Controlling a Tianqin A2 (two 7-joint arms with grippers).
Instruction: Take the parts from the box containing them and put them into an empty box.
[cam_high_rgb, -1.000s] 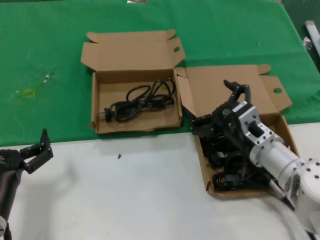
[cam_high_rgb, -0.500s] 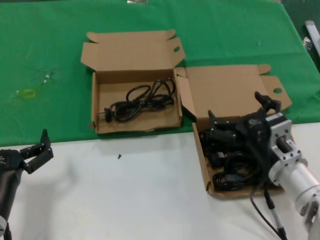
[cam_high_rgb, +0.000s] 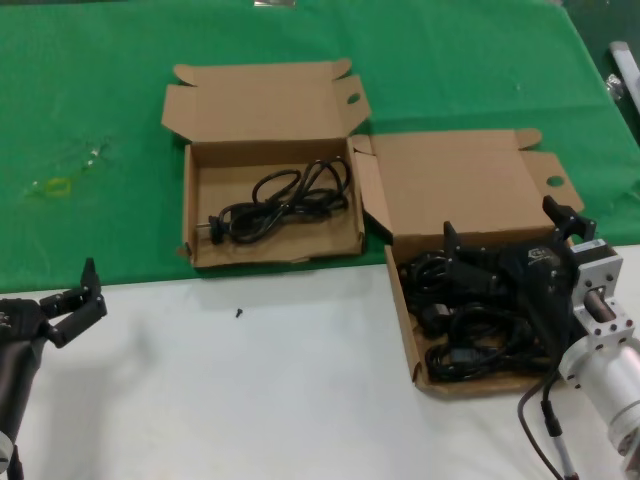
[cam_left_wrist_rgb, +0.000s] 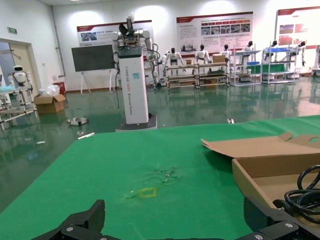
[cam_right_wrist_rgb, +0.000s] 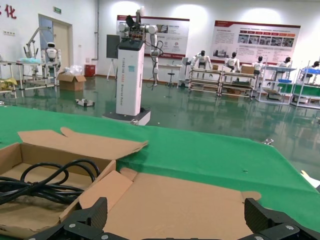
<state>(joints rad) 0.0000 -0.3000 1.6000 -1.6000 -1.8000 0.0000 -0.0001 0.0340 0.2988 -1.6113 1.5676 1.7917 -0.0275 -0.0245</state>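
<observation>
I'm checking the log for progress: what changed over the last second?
The right pincer, open and empty, pulled back toward the robot's right over the full box of cords. The left pincer, the left box and its one cord stayed put.

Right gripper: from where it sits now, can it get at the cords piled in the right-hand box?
Probably yes. The right gripper hangs open right over the right box, whose lid is folded back, and nothing covers the piled cords.
</observation>
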